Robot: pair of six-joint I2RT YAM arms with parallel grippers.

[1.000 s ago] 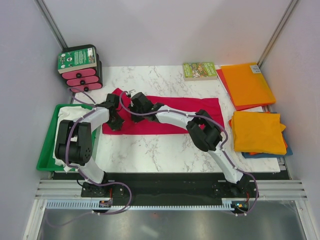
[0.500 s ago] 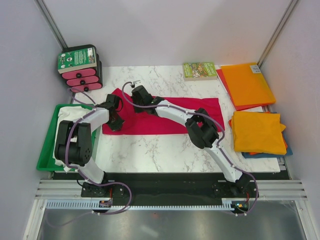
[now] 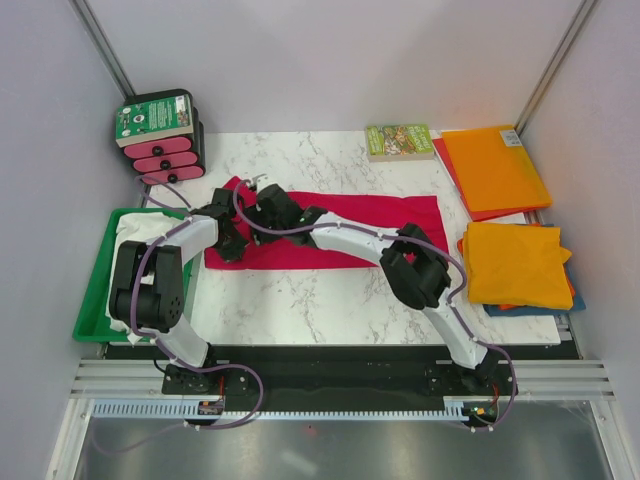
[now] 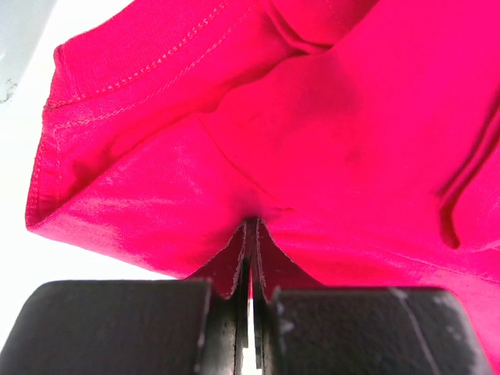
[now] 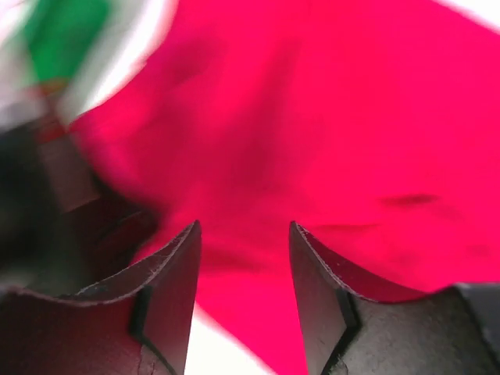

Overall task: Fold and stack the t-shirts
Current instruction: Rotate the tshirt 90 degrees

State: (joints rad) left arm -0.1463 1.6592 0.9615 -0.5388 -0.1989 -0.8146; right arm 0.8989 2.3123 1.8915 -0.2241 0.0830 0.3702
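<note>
Though hidden overhead, left gripper (image 4: 250,234) pinching crimson t-shirt (image 4: 328,133)

The fixed top view looked steeply down from above the near edge, far enough back to take in the whole desk (image 3: 300,300). The left wrist view sat just behind the left hand (image 4: 250,234), very near the crimson t-shirt (image 4: 328,117). The right wrist view faced forward past the right hand (image 5: 244,230), blurred by nearness. All three views shared that shirt's left end.

Matt knit cloth red t-shirt (image 4: 328,133), stitched hem; table (image 3: 310,295) smooth marble-look; tray (image 3: 93,295) green plastic; right gripper (image 5: 244,242) matt black, scuffed.
</note>
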